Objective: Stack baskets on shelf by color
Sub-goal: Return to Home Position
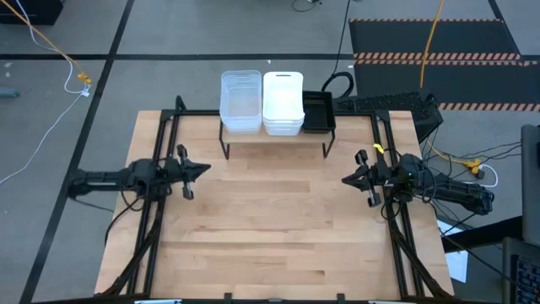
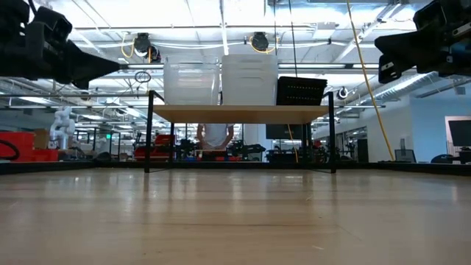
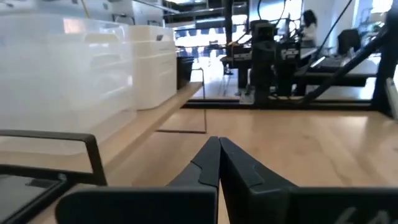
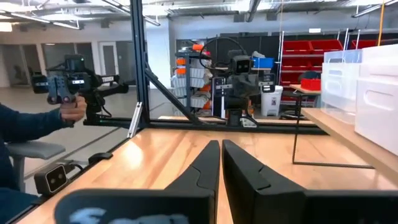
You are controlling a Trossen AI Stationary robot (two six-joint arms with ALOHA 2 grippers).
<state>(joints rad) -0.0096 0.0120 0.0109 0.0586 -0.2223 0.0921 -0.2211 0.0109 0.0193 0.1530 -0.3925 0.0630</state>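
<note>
a pale wood tabletop (image 1: 270,228) fills an open workshop floor. at its far edge the shelf (image 2: 239,112) carries clear baskets (image 1: 240,101) on the left arm's side, white baskets (image 1: 283,103) in the middle and black baskets (image 1: 318,111) beside them. the left gripper (image 1: 207,170) and right gripper (image 1: 344,179) hover level at opposite sides, pointing inward, each with its fingers pressed together and holding nothing.

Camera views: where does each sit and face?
High: overhead, looking straight down; table, left gripper, right gripper.
Low: table height, level toward the shelf; both grippers at upper corners.
Left wrist: behind its shut gripper, facing across the table.
Right wrist: likewise, facing opposite; a person's hand shows.
Shared: all four show the white baskets.
</note>
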